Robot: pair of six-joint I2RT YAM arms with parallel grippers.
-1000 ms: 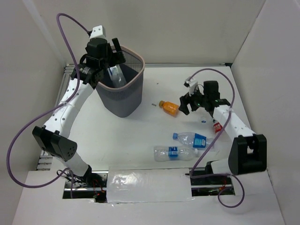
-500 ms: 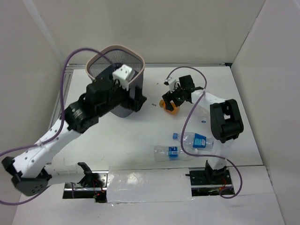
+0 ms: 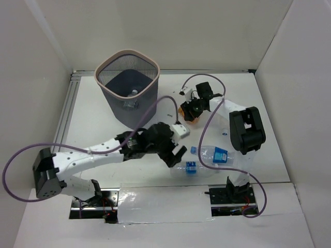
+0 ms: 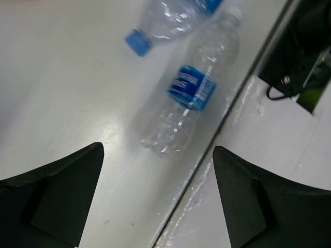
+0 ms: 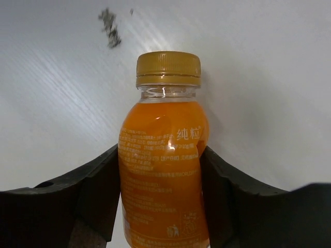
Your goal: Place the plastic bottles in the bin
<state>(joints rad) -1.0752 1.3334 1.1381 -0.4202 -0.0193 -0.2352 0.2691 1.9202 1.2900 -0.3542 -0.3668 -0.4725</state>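
Top external: right tool (image 3: pixel 192 110) pinching orange bottle (image 3: pixel 189 119), mostly hidden; left tool (image 4: pixel 158 150) spread above blue-labelled bottle (image 4: pixel 189 98).

The orange bottle (image 5: pixel 163 170) is smooth, glossy plastic; the fingers (image 5: pixel 98 196) are matt black. The clear bottle (image 4: pixel 191 98) is shiny, ribbed plastic. The white worktop (image 4: pixel 67 77) is smooth, faintly glossy. The bin (image 3: pixel 132 106) is wire mesh.

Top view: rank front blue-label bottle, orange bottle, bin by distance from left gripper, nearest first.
From the left gripper:
1. front blue-label bottle, just to its right, at the front.
2. orange bottle, farther back, slightly right.
3. bin, far back, left.
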